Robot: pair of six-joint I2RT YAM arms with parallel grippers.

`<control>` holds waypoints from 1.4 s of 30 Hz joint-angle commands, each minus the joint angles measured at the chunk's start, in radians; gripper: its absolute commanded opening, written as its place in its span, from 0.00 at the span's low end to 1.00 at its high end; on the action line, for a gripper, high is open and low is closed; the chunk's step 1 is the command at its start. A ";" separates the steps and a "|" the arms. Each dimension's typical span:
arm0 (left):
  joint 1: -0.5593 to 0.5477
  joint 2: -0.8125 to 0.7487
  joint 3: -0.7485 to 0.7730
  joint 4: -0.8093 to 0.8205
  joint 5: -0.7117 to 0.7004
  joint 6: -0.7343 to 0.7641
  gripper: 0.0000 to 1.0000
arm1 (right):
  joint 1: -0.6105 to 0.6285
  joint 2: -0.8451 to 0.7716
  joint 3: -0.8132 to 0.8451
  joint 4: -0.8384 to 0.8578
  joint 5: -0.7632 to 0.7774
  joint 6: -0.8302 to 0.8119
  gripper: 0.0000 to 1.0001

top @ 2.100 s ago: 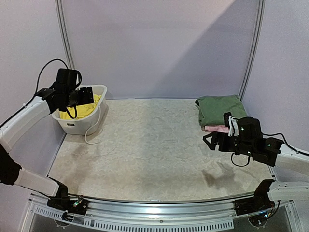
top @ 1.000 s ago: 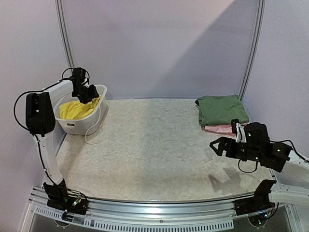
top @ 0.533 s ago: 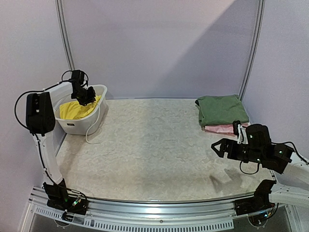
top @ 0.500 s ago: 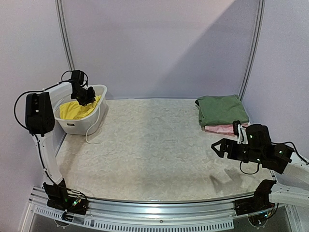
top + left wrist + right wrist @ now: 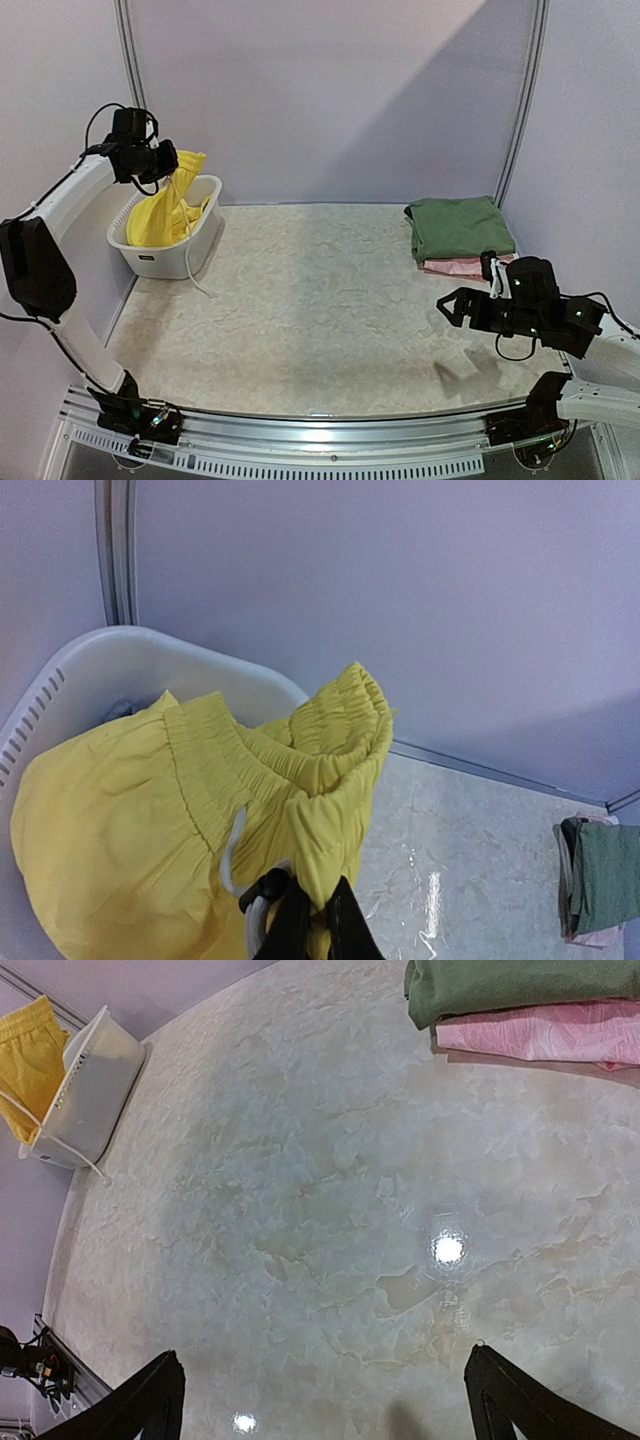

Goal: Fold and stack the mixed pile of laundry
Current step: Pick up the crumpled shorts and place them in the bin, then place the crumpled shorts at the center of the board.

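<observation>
The left gripper (image 5: 163, 160) is up above the white basket (image 5: 180, 258), its fingers pressed together on the waistband of the yellow shorts (image 5: 168, 208). In the left wrist view only the fingertips (image 5: 292, 920) show at the bottom edge, pinching the gathered elastic. The shorts hang from that pinch, and their lower part is down inside the basket behind its wall (how much rests on the bottom cannot be told). A white drawstring (image 5: 235, 848) loops out of the waistband. The right gripper (image 5: 447, 304) hovers over the table (image 5: 320, 300) at the right, fingers spread wide, holding nothing. At the far right corner, a folded green top (image 5: 455, 225) lies on a pink garment (image 5: 452, 267), which is mostly covered.
</observation>
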 commanded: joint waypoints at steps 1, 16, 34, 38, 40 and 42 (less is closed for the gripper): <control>-0.060 -0.082 -0.012 0.025 -0.048 0.039 0.00 | 0.008 0.016 0.028 0.015 0.013 -0.013 0.99; -0.285 -0.245 0.082 -0.011 0.022 0.131 0.00 | 0.008 0.050 0.087 0.013 0.041 -0.055 0.99; -0.922 -0.241 -0.162 0.066 -0.059 0.136 0.00 | 0.008 -0.119 0.139 -0.134 0.232 -0.071 0.99; -1.063 -0.118 -0.271 0.186 0.017 0.075 0.00 | 0.008 -0.161 0.128 -0.161 0.287 -0.060 0.99; -1.118 -0.019 -0.284 0.219 0.059 0.044 0.11 | 0.008 -0.180 0.123 -0.166 0.308 -0.053 0.99; -1.142 0.075 -0.285 0.237 0.092 0.019 0.32 | 0.008 -0.192 0.115 -0.160 0.321 -0.049 0.99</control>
